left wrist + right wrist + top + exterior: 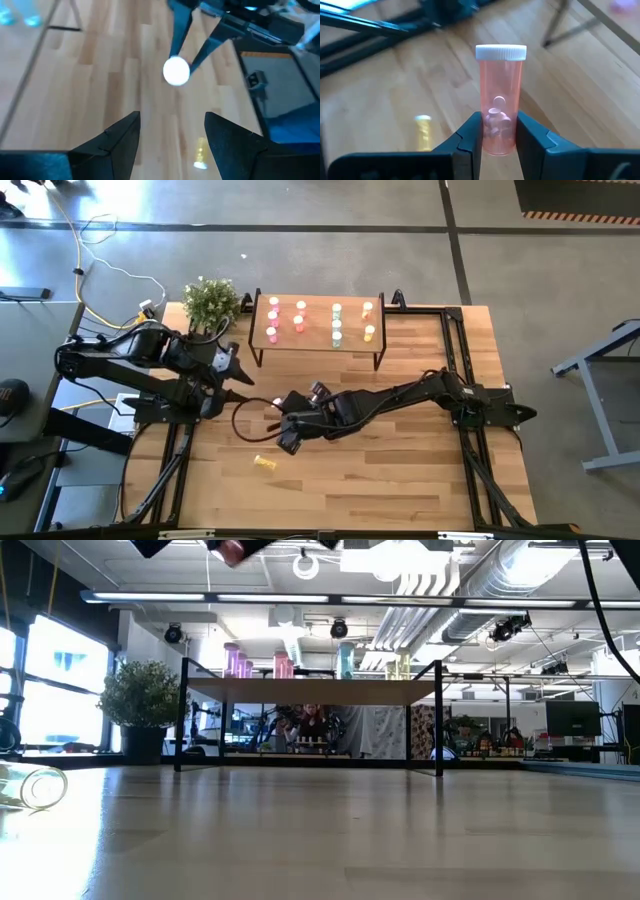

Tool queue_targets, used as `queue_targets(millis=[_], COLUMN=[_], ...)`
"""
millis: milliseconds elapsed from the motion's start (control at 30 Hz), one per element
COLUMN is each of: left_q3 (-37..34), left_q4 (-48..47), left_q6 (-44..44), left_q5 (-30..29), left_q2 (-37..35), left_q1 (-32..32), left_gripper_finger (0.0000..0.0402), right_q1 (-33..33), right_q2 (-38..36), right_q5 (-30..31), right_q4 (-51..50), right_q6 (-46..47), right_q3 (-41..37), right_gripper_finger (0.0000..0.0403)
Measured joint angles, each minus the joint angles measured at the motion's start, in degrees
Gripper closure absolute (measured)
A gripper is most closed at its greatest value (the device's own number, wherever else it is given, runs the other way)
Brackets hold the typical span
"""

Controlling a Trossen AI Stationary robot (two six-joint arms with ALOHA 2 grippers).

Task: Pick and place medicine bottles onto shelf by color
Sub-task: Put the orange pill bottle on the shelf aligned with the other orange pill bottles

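My right gripper [499, 120] is shut on a pinkish-orange medicine bottle [500, 95] with a white cap, high above the table's middle left [273, 424]. In the low view the bottle [232, 550] shows at the top edge. My left gripper [172, 120] stands open and holds nothing, just left of it [240, 385]. A yellow bottle [264, 463] lies on its side on the table, nearer the front. The shelf [318, 352] stands at the back and carries several upright bottles: pink ones on the left, then green, then yellow. My right gripper pinches the bottle's lower body [485, 135] between its two fingers, on opposite sides. The fingers slant down and run along the bottle, whose white cap [501, 52] points away from the gripper. The bottle is lifted clear of the table.
A potted plant [212, 300] stands at the table's far left corner, beside the shelf. Black frame rails [470, 450] run along both table sides. Bare wood lies between the shelf and the front edge.
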Motion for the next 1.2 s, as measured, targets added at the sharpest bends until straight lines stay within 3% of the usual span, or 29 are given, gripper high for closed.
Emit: queue_targets(millis=[367,1200], left_q3=[0.0,0.0], left_q4=[4.0,9.1], left_q6=[1.4,1.4], left_q5=[3.2,7.5], left_q2=[5.0,11.1], left_q1=[0.0,-0.5], left_gripper_finger=[0.0188,0.0188], right_q1=[-0.2,-1.4], right_q2=[0.0,-0.1], right_q5=[-1.5,-3.5], right_q4=[3.9,5.8], right_q6=[-9.6,-9.7], right_q3=[0.0,-0.1], right_gripper_finger=[0.0325,0.0325])
